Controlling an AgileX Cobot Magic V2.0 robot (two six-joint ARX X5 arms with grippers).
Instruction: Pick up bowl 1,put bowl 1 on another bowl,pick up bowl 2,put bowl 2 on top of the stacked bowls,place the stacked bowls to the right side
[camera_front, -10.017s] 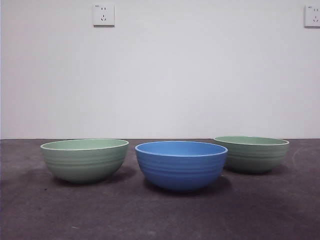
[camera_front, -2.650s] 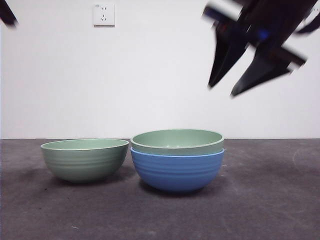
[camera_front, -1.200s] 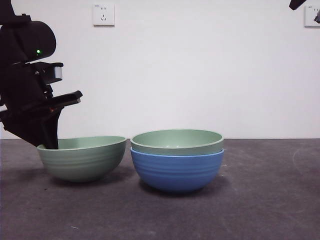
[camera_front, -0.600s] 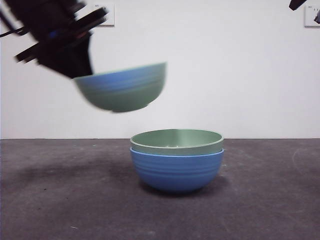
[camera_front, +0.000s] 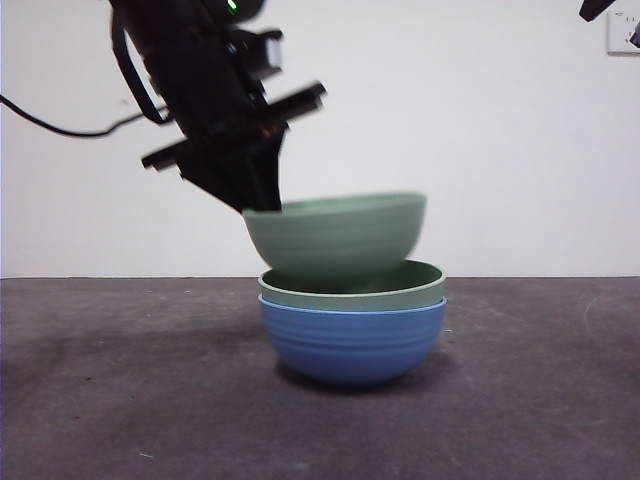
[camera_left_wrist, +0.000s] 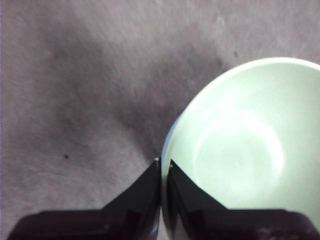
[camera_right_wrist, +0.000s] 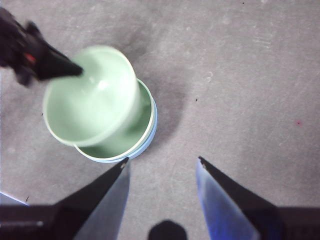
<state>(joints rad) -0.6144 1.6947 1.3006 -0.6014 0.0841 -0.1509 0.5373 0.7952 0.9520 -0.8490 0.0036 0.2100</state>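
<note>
Left gripper (camera_left_wrist: 161, 165) clamped on rim of bowl 2 (camera_front: 336, 234), one jaw inside the wall, one outside, jaws close together with only the thin rim between them. Seen in front view as a large dark arm (camera_front: 205, 95) coming down from upper left, jaw tips at the bowl's left rim.

Bowl 2: pale green, ribbed, held in the air and slightly tilted, gripped side a little lower. Base hangs just above or just inside the mouth of bowl 1 (camera_front: 352, 288); contact between the two cannot be told from front view. From right wrist view, bowl 2 (camera_right_wrist: 90, 95) sits offset over the stack, overlapping most of the opening beneath but not centred on it.

Bowl 1: pale green, nested in another bowl (camera_front: 352, 340), only its rim band showing above the blue rim. Blue bowl upright on the dark grey table (camera_front: 120, 400), roughly at table centre in front view, shadow beneath it.

Right gripper (camera_right_wrist: 161, 167) well clear, high above the table, jaws spread apart, holding nothing; stack lies beyond its left jaw in its own view. Shows in front view only as a black tip at the top right corner (camera_front: 596, 8).

Wall socket (camera_front: 625, 32) partly visible at top right on the white wall.
</note>
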